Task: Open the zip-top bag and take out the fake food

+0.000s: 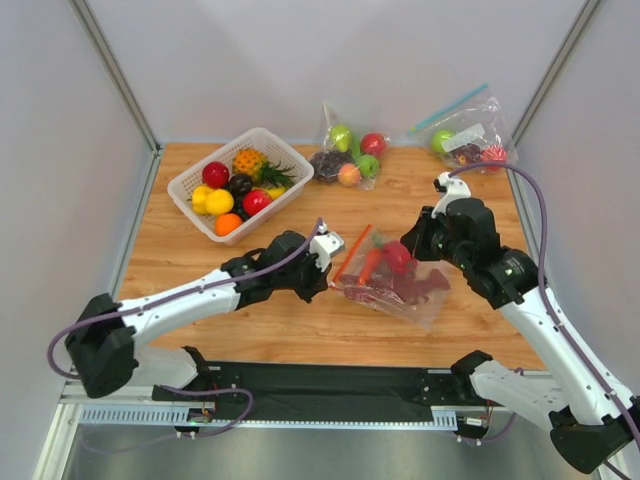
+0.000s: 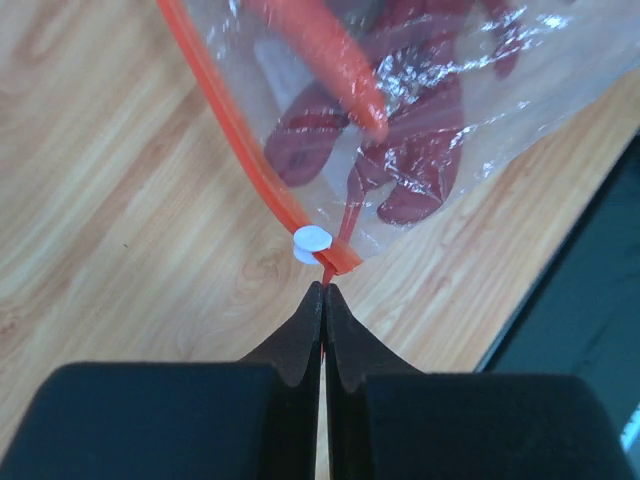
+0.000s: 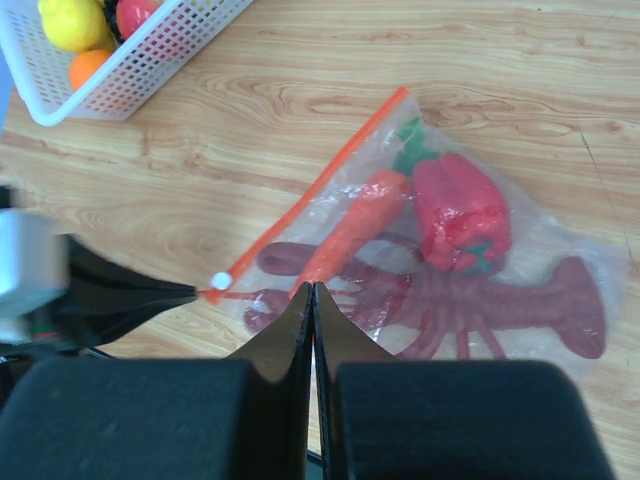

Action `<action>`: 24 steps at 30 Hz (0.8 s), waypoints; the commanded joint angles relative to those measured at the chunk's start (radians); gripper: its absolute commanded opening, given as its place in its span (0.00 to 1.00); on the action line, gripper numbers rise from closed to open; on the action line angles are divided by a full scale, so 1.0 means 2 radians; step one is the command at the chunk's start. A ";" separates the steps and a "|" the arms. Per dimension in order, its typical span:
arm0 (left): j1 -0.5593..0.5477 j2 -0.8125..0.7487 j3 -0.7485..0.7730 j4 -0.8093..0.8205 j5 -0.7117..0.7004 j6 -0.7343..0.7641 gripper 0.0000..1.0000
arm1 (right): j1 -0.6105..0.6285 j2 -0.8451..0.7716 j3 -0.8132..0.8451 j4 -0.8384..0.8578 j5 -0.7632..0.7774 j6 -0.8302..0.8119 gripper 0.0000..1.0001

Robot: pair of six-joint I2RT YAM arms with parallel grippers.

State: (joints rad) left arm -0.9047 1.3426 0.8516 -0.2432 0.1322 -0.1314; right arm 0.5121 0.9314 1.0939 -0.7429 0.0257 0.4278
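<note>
The zip-top bag [image 1: 425, 300] lies mid-table, clear plastic with an orange-red zip strip [image 3: 310, 190] and a white slider [image 2: 311, 240]. Inside it I see the fake food: a dark-red lobster [image 3: 500, 300], an orange carrot [image 3: 355, 225] and a red pepper [image 3: 460, 210]. My left gripper [image 2: 325, 288] is shut on the near end of the zip strip, just past the slider, and it also shows as the left gripper [image 3: 195, 292] in the right wrist view. My right gripper [image 3: 313, 288] is shut and hovers over the bag near the carrot tip. It does not touch the film.
A white basket [image 1: 190, 185] of small fruits stands at the back left. A clear bag of apples and grapes [image 1: 345, 155] and a bag with a blue zip [image 1: 465, 135] lie along the back edge. The table's black front rail [image 1: 330, 385] is in front of the bag.
</note>
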 commanded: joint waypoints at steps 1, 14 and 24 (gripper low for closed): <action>-0.003 -0.080 0.003 -0.006 0.024 -0.012 0.00 | 0.001 0.010 0.008 0.016 0.002 -0.016 0.00; -0.003 -0.201 0.058 -0.065 0.032 -0.053 0.00 | 0.094 -0.044 -0.005 0.085 -0.092 -0.083 0.53; -0.003 -0.200 0.113 -0.102 0.025 -0.078 0.00 | 0.278 -0.019 -0.008 0.118 0.026 -0.147 0.65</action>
State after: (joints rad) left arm -0.9085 0.9581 1.0328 -0.4423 0.1753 -0.2481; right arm 1.0130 0.8856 1.0786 -0.5804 -0.0277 0.2039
